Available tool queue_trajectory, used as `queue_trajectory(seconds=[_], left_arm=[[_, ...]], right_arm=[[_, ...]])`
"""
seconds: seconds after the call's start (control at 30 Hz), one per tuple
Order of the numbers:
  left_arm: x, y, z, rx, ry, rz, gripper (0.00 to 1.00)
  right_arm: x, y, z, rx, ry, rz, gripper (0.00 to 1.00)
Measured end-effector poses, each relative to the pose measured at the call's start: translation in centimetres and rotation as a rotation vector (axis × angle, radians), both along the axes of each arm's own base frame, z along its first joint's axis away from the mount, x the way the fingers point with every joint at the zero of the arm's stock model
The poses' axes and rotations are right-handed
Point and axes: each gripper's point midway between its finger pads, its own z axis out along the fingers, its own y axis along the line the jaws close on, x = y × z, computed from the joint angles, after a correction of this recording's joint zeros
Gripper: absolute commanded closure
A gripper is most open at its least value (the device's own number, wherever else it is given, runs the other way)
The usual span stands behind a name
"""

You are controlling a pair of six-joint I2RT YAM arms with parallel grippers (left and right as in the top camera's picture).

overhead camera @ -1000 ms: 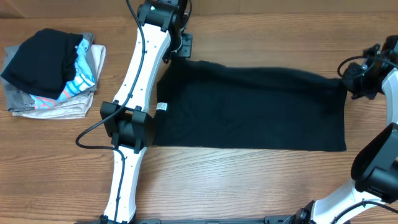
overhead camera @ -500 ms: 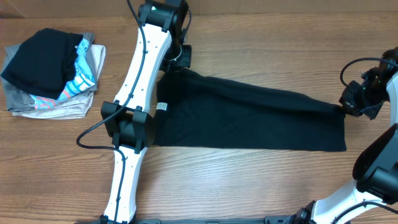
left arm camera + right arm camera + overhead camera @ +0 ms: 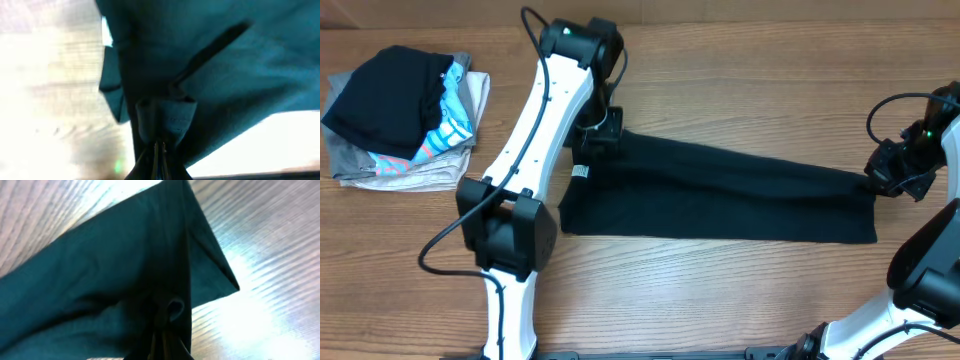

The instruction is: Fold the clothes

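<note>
Pinching the far corners of the large black soft-fabric T-shirt, the left gripper and right gripper are holding it taut.

A wooden table of light brown colour fills the whole overhead view, and its fine grain runs from left to right. The light comes evenly from above and gives only soft shadows. In the two wrist views the same wood shines strongly, with a white glare at the left in one and a bright patch at the right in the other. Along the lower edge of the overhead view runs a dark strip, perhaps a rail at the table's front.
</note>
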Motion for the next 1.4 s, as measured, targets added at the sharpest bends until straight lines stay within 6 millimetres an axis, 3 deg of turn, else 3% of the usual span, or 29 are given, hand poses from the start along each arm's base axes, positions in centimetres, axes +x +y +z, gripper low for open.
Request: queue_trajectory(seconds=[0.17, 0.4, 0.87, 1.27, 1.3, 1.37, 1.4], left_arm=[[-2.8, 1.2, -4.3, 0.062, 0.14, -0.001, 0.96], [-3.3, 1.6, -7.6, 0.078, 0.155, 0.0, 0.96], [-3.8, 2.6, -8.1, 0.098, 0.18, 0.014, 0.96], [-4.7, 3.2, -9.3, 0.126, 0.206, 0.021, 0.96], [-5.0, 3.3, -9.5, 0.128, 0.214, 0.021, 0.92], [-5.4, 3.4, -9.8, 0.134, 0.229, 0.023, 0.63], [-5.6, 3.5, -9.8, 0.139, 0.237, 0.026, 0.5]], right_arm=[[-0.5, -0.6, -0.1, -0.041, 0.029, -0.039, 0.96], [-0.9, -0.9, -0.1, -0.06, 0.051, -0.052, 0.96], [-2.5, -0.6, -5.2, -0.077, 0.083, -0.069, 0.96], [-2.9, -0.5, -5.8, -0.081, 0.093, -0.078, 0.96], [-2.8, -0.6, -5.8, -0.082, 0.091, -0.079, 0.94], [-2.8, -0.5, -5.8, -0.081, 0.091, -0.079, 0.6], [-2.8, -0.5, -5.8, -0.08, 0.091, -0.081, 0.49]])
